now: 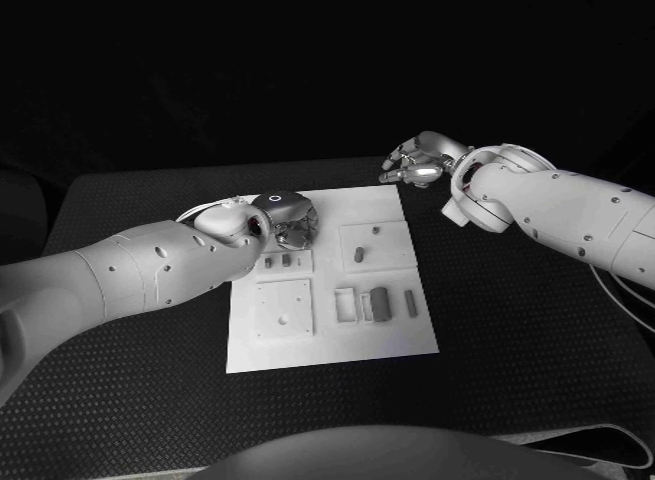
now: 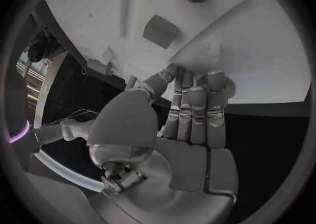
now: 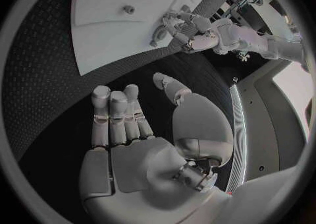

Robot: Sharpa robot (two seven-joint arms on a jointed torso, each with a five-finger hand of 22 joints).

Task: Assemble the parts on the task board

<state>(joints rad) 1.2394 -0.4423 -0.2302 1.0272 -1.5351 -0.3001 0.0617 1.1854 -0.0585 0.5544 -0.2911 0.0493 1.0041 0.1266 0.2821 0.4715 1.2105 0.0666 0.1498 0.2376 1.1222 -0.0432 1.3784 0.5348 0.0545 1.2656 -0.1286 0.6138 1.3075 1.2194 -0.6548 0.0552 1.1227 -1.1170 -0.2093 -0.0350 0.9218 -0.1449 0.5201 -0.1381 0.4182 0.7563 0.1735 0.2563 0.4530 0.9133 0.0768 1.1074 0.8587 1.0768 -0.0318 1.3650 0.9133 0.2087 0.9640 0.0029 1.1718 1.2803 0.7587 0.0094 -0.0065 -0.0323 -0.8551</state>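
On the black table (image 1: 529, 330), nearest the robot, lies the front edge of the white task board (image 1: 334, 345), a bare strip with dark tabletop open in front of it and wide open tabletop to its right. Just beyond that strip, a square raised plate (image 1: 285, 306) sits on the board's left half, and beside it two white open trays, a grey cylinder and a thin grey rod lie side by side, with the board's right edge near them.

Farther back, the left arm (image 1: 125, 275) crosses over the board's left edge, and the left hand (image 1: 277, 220) sits above the board's far left corner. From the left wrist camera its fingers (image 2: 197, 108) lie straight and side by side, tips at the board's edge, with the thumb (image 2: 155, 83) bent toward them; nothing can be seen between them, and whether it grips anything small cannot be told. That camera also brings up close two grey blocks (image 2: 161, 30) and a small peg (image 2: 214, 49) on the board.

Beyond the board's far right corner, the right hand (image 1: 421, 163) hovers over bare tabletop, clear of the board. Its wrist camera shows the fingers (image 3: 118, 113) extended and apart from the thumb (image 3: 173, 88), holding nothing, with the left hand (image 3: 187, 30) seen across the board's corner.
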